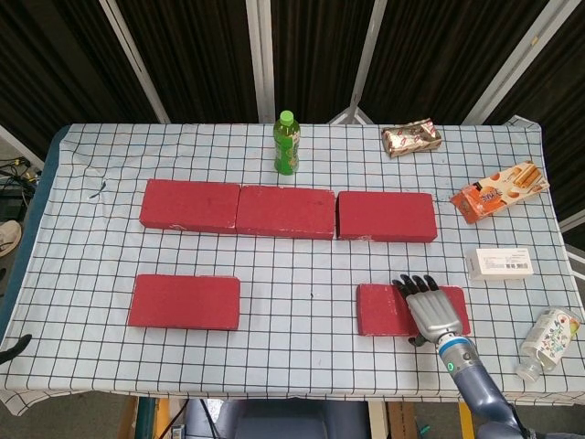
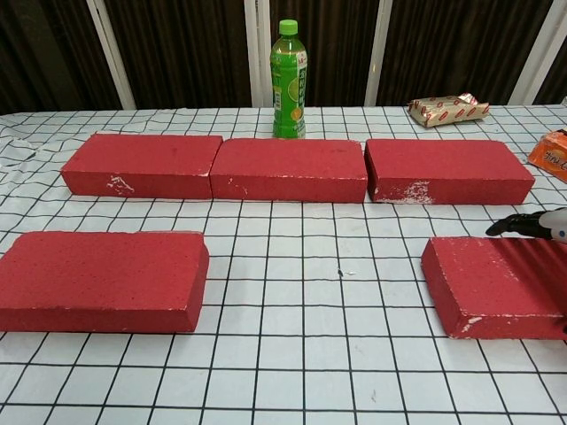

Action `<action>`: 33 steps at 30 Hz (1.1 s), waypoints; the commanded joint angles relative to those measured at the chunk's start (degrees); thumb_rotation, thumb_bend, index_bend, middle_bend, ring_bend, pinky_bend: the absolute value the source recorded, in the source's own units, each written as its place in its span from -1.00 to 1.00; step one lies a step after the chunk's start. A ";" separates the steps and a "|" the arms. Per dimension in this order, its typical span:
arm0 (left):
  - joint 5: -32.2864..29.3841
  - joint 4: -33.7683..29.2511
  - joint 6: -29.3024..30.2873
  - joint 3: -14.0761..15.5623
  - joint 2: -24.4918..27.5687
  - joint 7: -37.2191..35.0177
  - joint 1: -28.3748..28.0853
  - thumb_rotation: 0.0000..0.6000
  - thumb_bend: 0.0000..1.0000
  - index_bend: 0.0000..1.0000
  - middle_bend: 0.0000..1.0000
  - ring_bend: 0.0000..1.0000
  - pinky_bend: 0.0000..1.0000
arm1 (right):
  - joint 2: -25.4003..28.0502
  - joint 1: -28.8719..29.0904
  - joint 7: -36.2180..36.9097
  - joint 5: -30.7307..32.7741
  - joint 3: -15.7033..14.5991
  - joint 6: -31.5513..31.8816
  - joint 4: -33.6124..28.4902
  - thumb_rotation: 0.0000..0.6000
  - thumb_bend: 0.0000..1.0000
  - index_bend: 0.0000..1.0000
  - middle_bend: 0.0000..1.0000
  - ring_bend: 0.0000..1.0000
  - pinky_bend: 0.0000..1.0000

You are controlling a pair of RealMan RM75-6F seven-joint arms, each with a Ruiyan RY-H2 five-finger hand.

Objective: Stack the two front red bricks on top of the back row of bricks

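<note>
Three red bricks form the back row: left (image 1: 190, 205), middle (image 1: 285, 211) and right (image 1: 386, 216). The front left brick (image 1: 185, 301) lies alone near the table's front. My right hand (image 1: 430, 309) hovers palm down over the right half of the front right brick (image 1: 382, 309), fingers spread and holding nothing. In the chest view its dark fingertips (image 2: 512, 225) show just above the far edge of that brick (image 2: 496, 283). A dark sliver (image 1: 11, 348) at the table's left front edge may be my left hand; its pose is unreadable.
A green bottle (image 1: 286, 144) stands behind the middle back brick. Along the right side lie a snack packet (image 1: 411, 139), an orange biscuit box (image 1: 498, 190), a white box (image 1: 499, 264) and a clear bottle.
</note>
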 commanded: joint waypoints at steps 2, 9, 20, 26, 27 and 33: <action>-0.11 0.01 -0.11 -0.01 0.06 -0.07 -0.03 1.00 -0.93 -0.90 -1.00 -1.00 -0.83 | -0.93 1.29 -1.30 1.79 -0.47 0.62 0.41 1.00 -0.61 -1.00 -0.94 -0.98 -1.00; -0.25 -0.16 -0.38 0.02 0.13 -0.06 -0.11 1.00 -0.93 -0.89 -1.00 -1.00 -0.83 | -1.45 2.43 -1.35 2.25 -1.19 1.52 0.55 1.00 -0.62 -0.93 -0.71 -0.74 -1.00; -0.40 -0.39 -0.41 0.08 0.28 -0.13 -0.04 1.00 -0.93 -0.86 -1.00 -1.00 -0.83 | 0.06 3.87 0.08 1.06 -1.90 1.79 -0.90 1.00 -0.61 -0.53 -0.48 -0.54 -1.00; -1.11 -0.31 -0.76 -0.17 0.29 -0.23 -0.16 1.00 -0.93 -0.85 -1.00 -1.00 -0.83 | 2.90 5.59 -0.27 1.21 -0.36 2.69 -4.10 1.00 -0.61 -0.49 -0.46 -0.53 -1.00; -1.29 -0.26 -0.92 -0.23 0.27 -0.20 -0.23 1.00 -0.93 -0.85 -1.00 -1.00 -0.83 | 3.61 6.15 -0.65 1.66 0.21 2.97 -4.86 1.00 -0.61 -0.49 -0.46 -0.53 -1.00; -3.15 0.05 -1.98 -0.99 -0.04 0.31 -0.80 1.00 -0.93 -0.84 -1.00 -1.00 -0.83 | 8.38 13.04 -4.40 10.84 6.21 2.82 -8.95 1.00 -0.61 -0.49 -0.45 -0.52 -1.00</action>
